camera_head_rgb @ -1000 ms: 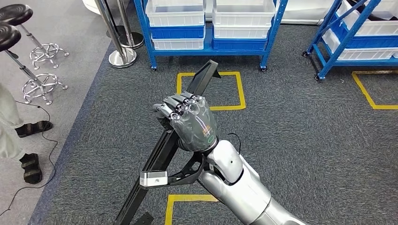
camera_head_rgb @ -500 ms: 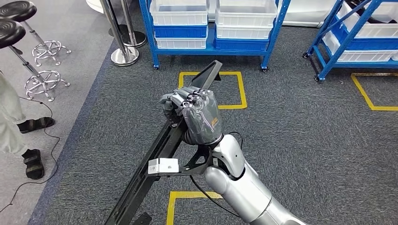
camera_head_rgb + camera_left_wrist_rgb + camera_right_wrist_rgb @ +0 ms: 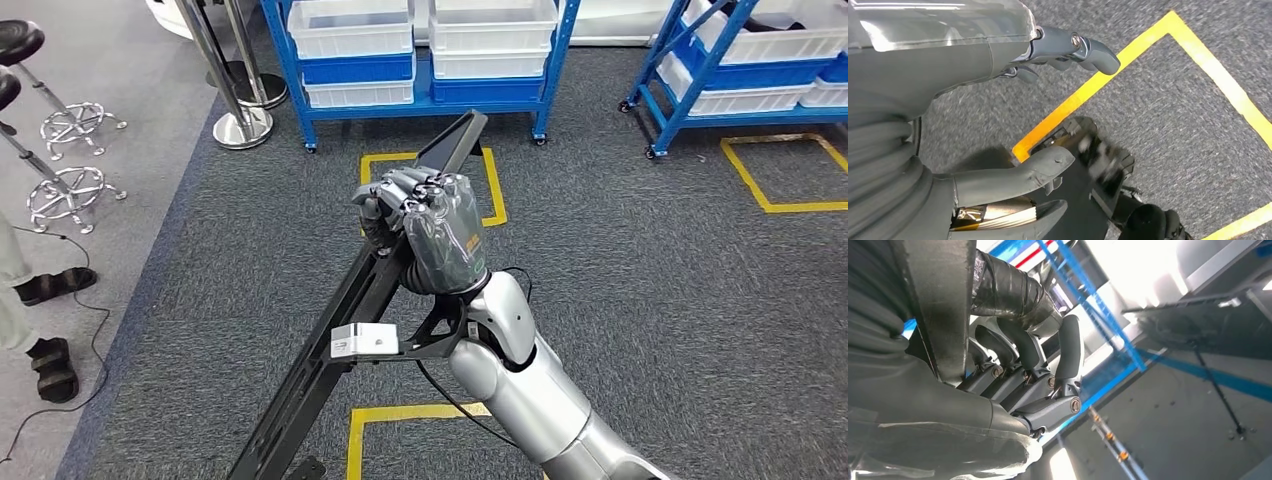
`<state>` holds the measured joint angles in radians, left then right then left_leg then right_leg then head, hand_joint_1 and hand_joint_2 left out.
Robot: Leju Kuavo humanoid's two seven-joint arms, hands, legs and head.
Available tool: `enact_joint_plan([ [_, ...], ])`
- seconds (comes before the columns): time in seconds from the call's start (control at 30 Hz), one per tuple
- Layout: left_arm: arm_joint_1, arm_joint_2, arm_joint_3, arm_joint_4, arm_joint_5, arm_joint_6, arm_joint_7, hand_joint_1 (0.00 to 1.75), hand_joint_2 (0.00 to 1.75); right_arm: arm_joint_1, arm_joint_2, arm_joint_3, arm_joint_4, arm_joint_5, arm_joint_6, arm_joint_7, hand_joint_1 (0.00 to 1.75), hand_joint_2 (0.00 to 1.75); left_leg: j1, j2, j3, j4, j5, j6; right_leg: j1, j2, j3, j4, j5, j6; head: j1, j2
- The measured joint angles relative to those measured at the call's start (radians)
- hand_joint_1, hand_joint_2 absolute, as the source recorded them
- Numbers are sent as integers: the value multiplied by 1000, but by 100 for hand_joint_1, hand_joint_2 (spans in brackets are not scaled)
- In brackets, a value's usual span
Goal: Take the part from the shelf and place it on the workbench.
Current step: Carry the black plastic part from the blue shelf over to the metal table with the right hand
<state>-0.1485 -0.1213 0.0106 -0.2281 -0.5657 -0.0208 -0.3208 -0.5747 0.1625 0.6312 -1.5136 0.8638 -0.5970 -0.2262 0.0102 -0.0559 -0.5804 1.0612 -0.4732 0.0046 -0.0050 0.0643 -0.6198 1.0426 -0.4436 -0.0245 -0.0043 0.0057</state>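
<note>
Since a second ago the whole scene has slid left and tilted slightly in the head view (the camera turned, not the things), and the right hand (image 3: 430,235) now sits a little higher, its fingers (image 3: 1020,347) still wrapped tight around the long black part (image 3: 350,310). That part runs slantwise through the fist, its flat upper end sticking out just beyond the knuckles toward the blue shelf (image 3: 425,60), its lower end trailing back past the wrist. Left hand (image 3: 998,100) hangs over grey carpet (image 3: 1168,125) and a yellow floor line (image 3: 1128,65), fingers apart, holding nothing
</note>
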Motion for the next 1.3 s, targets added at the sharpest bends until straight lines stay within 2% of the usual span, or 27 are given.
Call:
enact_joint_plan([
  [0.03,1,1,1,0,0,0,-1,0,175,-3,-1,-3,-4,1,2,0,175,175,-1,-14,13,-29,3,3,-2,10,-5,1,4,6,0,0],
  [0.07,1,2,2,0,-1,-1,-2,0,175,-6,-3,-5,-6,3,4,0,175,175,-3,-16,17,-37,0,5,-4,21,-10,0,8,13,0,0],
  [0.13,1,2,3,0,-2,-1,-4,0,175,-7,-7,-12,-11,4,5,0,175,175,-4,6,20,-50,8,13,-8,33,-16,-1,14,27,0,0],
  [0.2,-1,2,3,0,-2,-2,-5,0,175,-12,-12,-17,-16,4,5,0,175,175,-2,31,23,-65,19,24,-4,6,-36,36,-14,35,1,0],
  [0.27,0,2,4,0,-2,-2,-6,0,175,-16,-14,-20,-19,4,5,-1,175,175,-3,56,22,-69,23,31,-2,-36,-86,142,-75,39,2,0],
  [0.3,1,2,5,0,-2,-2,-6,0,175,-16,-16,-20,-19,4,5,-1,175,175,-5,69,20,-68,23,32,-3,-46,-113,202,-100,41,1,0],
  [0.33,2,2,6,0,-2,-2,-6,0,175,-15,-18,-20,-18,4,5,-1,175,175,-6,83,18,-67,23,33,-4,-52,-130,241,-111,43,2,0],
  [0.37,2,2,6,0,-2,-2,-6,0,175,-14,-21,-21,-18,4,5,-1,175,175,-6,96,16,-65,22,33,-6,-57,-131,248,-104,44,2,0],
  [0.4,2,2,6,0,-2,-2,-6,0,175,-13,-23,-21,-18,4,5,-1,175,175,-6,108,15,-63,21,32,-8,-64,-112,217,-81,45,2,0],
  [0.43,1,2,6,0,-2,-2,-6,0,175,-14,-24,-21,-18,4,5,-1,175,175,-6,120,14,-59,19,31,-9,-78,-78,158,-50,45,2,0],
  [0.47,1,2,7,0,-2,-2,-6,0,175,-15,-25,-21,-19,4,5,-1,175,175,-8,130,13,-54,15,27,-5,-102,-43,95,-30,43,2,0],
  [0.53,1,2,7,0,-2,-2,-6,0,175,-17,-25,-21,-21,4,5,-2,175,175,-13,148,11,-44,8,18,0,-131,-2,15,-11,31,1,0],
  [0.57,0,2,7,0,-2,-2,-6,0,175,-18,-25,-21,-22,4,5,-2,175,175,-15,156,10,-41,5,13,4,-132,-1,7,-15,24,1,0],
  [0.63,-2,2,7,0,-2,-2,-6,0,175,-18,-26,-22,-24,5,5,-2,175,175,-13,168,11,-38,0,2,4,-108,-4,4,-10,11,1,0],
  [0.7,-3,2,8,0,-2,-2,-8,0,175,-20,-27,-22,-24,7,5,-2,175,175,-7,135,-2,-4,-30,-9,0,-86,-5,-1,-3,-2,1,0],
  [0.77,-2,2,8,0,-3,-2,-9,0,175,-22,-26,-23,-25,8,5,-2,175,175,-3,86,-46,100,-91,-16,-1,-64,-8,-2,2,-10,1,0],
  [0.83,2,2,9,0,-4,-3,-9,0,175,-21,-27,-24,-25,12,5,-1,175,175,-2,70,-97,210,-131,-19,1,-38,-10,-1,4,-14,1,0],
  [0.87,4,2,9,0,-6,-3,-9,0,175,-20,-27,-25,-25,14,5,-1,175,175,-2,67,-106,226,-124,-18,2,-23,-11,1,5,-14,1,0],
  [0.9,4,2,9,0,-8,-3,-9,0,175,-20,-27,-27,-25,18,6,0,175,175,-2,63,-98,206,-100,-15,3,-8,-11,2,5,-14,1,0],
  [0.93,3,2,9,0,-9,-3,-10,0,175,-20,-27,-29,-26,21,6,0,175,175,-2,54,-76,154,-63,-11,3,7,-11,4,6,-14,1,0],
  [1.0,2,4,12,0,-11,-1,-10,0,175,-22,-27,-34,-27,25,6,1,175,175,-1,7,-22,32,-6,0,1,32,-13,6,8,-10,1,0],
  [1.07,3,6,15,0,-14,1,-11,0,175,-22,-27,-39,-28,29,6,3,175,175,-3,-23,4,-27,4,8,-4,57,-22,6,14,2,1,0],
  [1.13,2,6,17,0,-16,1,-12,0,175,-22,-28,-46,-31,36,6,5,175,175,-4,-6,11,-44,8,16,-8,75,-29,1,22,16,1,0],
  [1.17,0,6,18,0,-17,1,-14,0,175,-22,-29,-50,-33,38,6,6,175,175,-3,7,15,-53,14,20,-7,62,-31,3,20,21,1,0],
  [1.2,-1,6,18,0,-17,0,-16,0,175,-23,-30,-55,-35,41,6,6,175,175,-1,20,19,-64,20,26,-5,37,-39,17,8,25,1,0],
  [1.27,1,6,21,0,-15,-1,-24,0,175,-27,-31,-61,-38,47,6,7,175,175,0,49,23,-76,27,33,-3,-28,-79,103,-47,31,1,0],
  [1.3,3,6,23,0,-14,-1,-29,0,175,-27,-32,-62,-39,50,6,7,175,175,-1,63,22,-77,27,34,-5,-45,-108,163,-77,36,1,0],
])
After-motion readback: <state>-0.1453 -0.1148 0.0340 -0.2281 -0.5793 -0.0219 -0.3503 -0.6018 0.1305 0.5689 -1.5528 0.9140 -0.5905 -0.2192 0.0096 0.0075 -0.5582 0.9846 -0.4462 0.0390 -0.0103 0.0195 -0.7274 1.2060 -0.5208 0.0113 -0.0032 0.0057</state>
